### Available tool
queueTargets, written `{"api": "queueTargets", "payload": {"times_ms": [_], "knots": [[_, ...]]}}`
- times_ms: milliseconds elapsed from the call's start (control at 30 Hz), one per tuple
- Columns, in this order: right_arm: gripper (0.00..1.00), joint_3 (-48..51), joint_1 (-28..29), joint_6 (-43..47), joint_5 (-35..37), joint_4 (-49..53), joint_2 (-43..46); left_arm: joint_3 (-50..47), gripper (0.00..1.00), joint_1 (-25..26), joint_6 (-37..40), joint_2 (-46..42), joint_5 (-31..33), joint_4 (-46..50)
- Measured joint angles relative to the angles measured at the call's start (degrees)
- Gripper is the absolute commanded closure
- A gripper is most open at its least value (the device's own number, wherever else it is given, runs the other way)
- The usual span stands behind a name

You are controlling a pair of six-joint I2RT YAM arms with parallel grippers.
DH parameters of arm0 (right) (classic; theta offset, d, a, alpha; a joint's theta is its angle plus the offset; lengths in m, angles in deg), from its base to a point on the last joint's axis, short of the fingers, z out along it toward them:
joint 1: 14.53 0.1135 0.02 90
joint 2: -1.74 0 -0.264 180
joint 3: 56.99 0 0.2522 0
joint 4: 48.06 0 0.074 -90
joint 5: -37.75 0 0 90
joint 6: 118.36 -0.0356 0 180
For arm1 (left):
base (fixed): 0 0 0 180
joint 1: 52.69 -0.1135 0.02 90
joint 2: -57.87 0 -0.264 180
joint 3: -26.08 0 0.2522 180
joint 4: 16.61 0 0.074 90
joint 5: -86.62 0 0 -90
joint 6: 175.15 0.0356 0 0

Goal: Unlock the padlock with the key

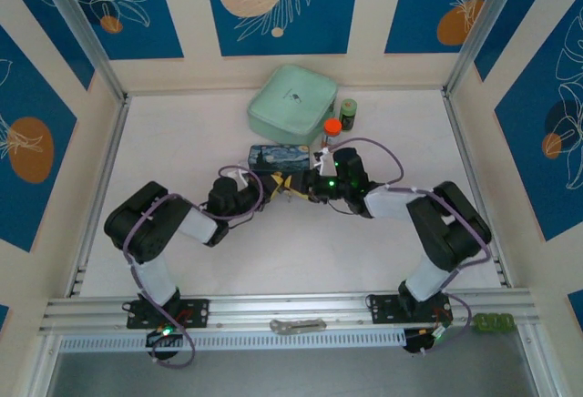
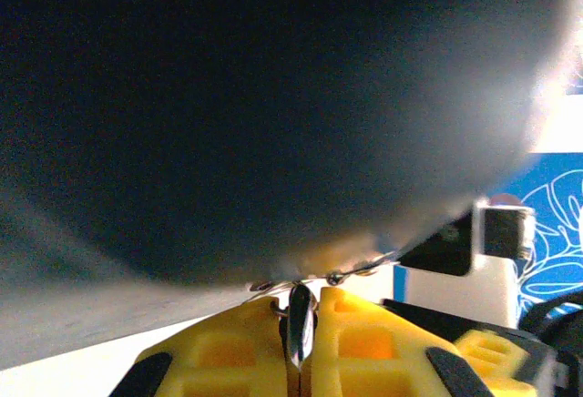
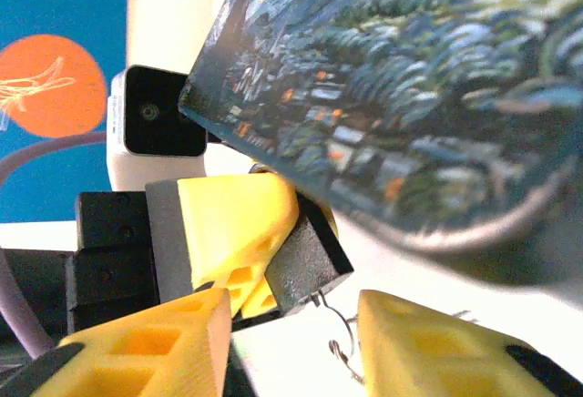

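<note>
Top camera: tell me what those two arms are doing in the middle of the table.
Both arms meet beside the painted tin. The left gripper is shut on the small dark padlock. The right gripper sits right in front of it with its jaws apart, gripping nothing. Whether the lock is open yet I cannot tell.

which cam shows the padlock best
right wrist: the padlock is close, its dark body and thin shackle clear. left wrist gives a dark sliver, perhaps it, in the shut left gripper. top external: too small to tell.
</note>
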State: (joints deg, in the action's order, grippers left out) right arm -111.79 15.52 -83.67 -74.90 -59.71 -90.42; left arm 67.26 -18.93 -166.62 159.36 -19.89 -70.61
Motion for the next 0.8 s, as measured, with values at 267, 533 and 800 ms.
{"api": "queueTargets", "payload": {"times_ms": [267, 533, 800], "knots": [[0.56, -9.7, 6.8, 17.4, 15.3, 24.6, 6.1, 0.4, 1.0, 0.0, 1.0, -1.5, 0.0, 3.3], [0.56, -19.5, 14.5, 30.5, 32.2, 42.8, 2.0, 0.5, 1.0, 0.0, 1.0, -1.7, -0.3, 4.9], [0.57, -24.4, 18.6, 37.9, 43.5, 50.6, -3.1, 0.7, 1.0, 0.0, 1.0, -1.7, -0.4, 5.3]]}}
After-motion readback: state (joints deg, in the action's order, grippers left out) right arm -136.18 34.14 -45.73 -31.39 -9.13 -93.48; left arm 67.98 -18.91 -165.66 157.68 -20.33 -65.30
